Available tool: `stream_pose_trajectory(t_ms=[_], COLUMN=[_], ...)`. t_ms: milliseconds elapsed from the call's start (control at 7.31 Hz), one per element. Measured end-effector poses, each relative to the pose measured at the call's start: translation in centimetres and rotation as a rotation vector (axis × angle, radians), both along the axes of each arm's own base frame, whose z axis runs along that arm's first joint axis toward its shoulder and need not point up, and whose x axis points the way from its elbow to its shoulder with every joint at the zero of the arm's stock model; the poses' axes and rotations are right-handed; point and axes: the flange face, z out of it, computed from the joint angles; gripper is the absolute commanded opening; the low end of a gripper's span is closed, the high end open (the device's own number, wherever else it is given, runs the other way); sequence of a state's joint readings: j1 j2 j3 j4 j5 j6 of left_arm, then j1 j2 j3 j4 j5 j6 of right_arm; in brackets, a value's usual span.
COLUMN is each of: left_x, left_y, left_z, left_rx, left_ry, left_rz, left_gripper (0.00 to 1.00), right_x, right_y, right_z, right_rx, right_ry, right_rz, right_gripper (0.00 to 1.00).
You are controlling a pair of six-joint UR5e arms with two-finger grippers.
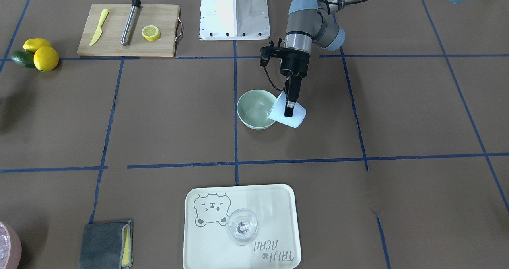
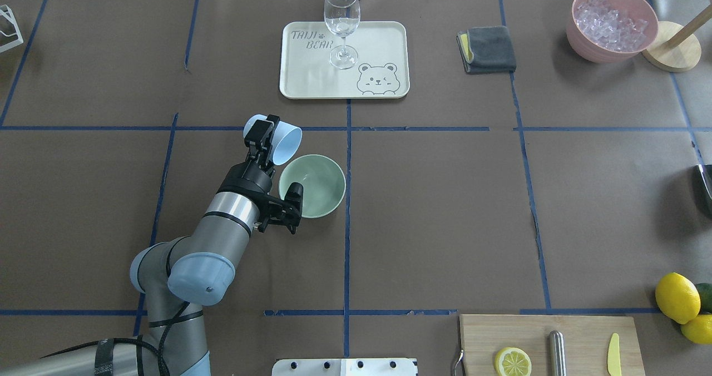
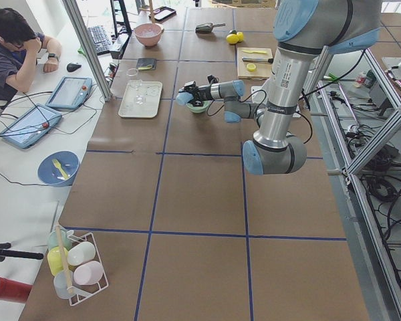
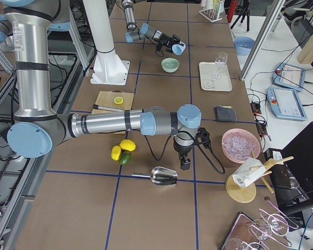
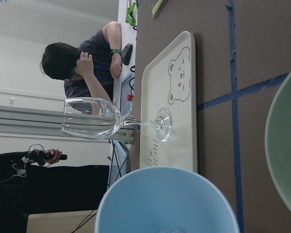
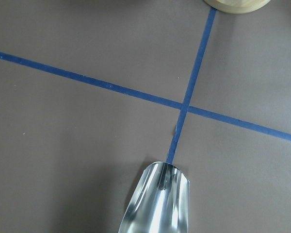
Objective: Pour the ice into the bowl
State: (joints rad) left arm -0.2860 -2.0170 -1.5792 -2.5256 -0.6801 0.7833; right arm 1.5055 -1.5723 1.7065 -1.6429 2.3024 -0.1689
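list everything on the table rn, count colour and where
bowl: 1, mint green, table middle
cup: 1, light blue, tilted beside bowl
tray: 1, cream, operators' side
wine glass: 1, clear, upright on tray
cloth: 1, grey, beside tray
pink container: 1, holds ice cubes, far corner
wooden stand: 1, beside pink container
cutting board: 1, wood, carries lemon half, metal rod, yellow knife
lemons: 2, yellow, beside board, plus one green fruit
scoop: 1, silver, table's right end
left gripper: shut on cup
right gripper: near scoop, state unclear
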Motion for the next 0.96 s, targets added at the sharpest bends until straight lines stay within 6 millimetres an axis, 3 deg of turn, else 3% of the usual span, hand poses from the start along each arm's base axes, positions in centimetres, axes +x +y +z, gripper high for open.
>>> stream_pose_trajectory(t_ms=[547,958], left_x=[0.28,0.59], left_y=[0.54,0.99], left_z=[0.06,0.55], left_rx=[0.120,0.140], left_ry=[-0.270,-0.318], left_rz=[0.038,0.053], left_gripper=[0.00,0.00], right_x=[0.39,0.57], right_y=[0.07,0.13], right_z=[0.92,1.12], right_rx=[-0.020,-0.024], right_ry=[0.001,0.001], right_rz=[0.009,0.013], right_gripper=[1.00,1.00])
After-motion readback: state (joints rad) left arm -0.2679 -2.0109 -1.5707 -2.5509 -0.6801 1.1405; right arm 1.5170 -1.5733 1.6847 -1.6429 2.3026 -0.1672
